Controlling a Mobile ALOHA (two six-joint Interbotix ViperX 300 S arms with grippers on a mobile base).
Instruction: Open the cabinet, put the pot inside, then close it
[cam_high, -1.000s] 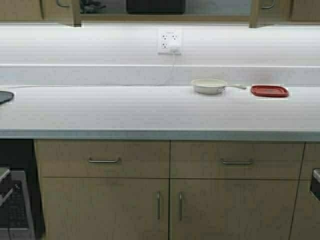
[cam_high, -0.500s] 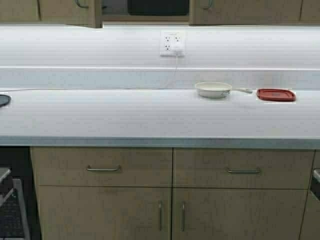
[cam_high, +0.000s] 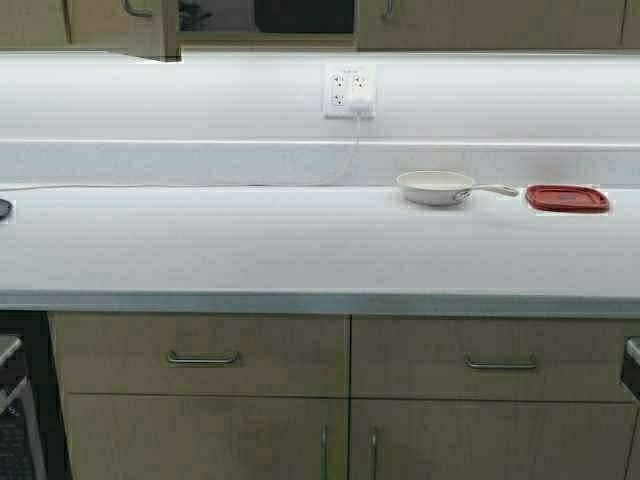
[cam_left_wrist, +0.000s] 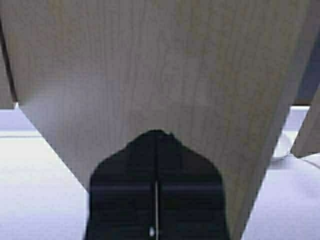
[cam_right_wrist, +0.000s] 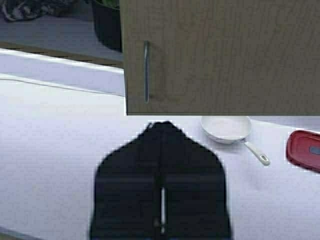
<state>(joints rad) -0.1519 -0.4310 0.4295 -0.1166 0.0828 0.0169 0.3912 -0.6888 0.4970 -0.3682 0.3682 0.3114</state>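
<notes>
The cabinet runs along the top of the high view. Its left door (cam_high: 150, 25) stands ajar and its right door (cam_high: 480, 22) looks shut. The black pot (cam_high: 303, 14) sits inside in the gap between them; it also shows in the right wrist view (cam_right_wrist: 106, 25). Neither gripper shows in the high view. My left gripper (cam_left_wrist: 156, 134) is shut and empty, its tip right at a tan door face (cam_left_wrist: 160, 65). My right gripper (cam_right_wrist: 161, 125) is shut and empty, just before the right door (cam_right_wrist: 225, 55), near its silver bar handle (cam_right_wrist: 146, 70).
On the white counter (cam_high: 250, 250) stand a small cream frying pan (cam_high: 435, 186) and a red lid (cam_high: 567, 198) at the right. A wall outlet (cam_high: 349, 90) has a cable trailing left. Tan drawers (cam_high: 200, 357) and base doors lie below.
The right cabinet door has swung shut over the opening. The left door stays ajar. The whole scene has shifted down and right in the high view, so the robot has moved.
</notes>
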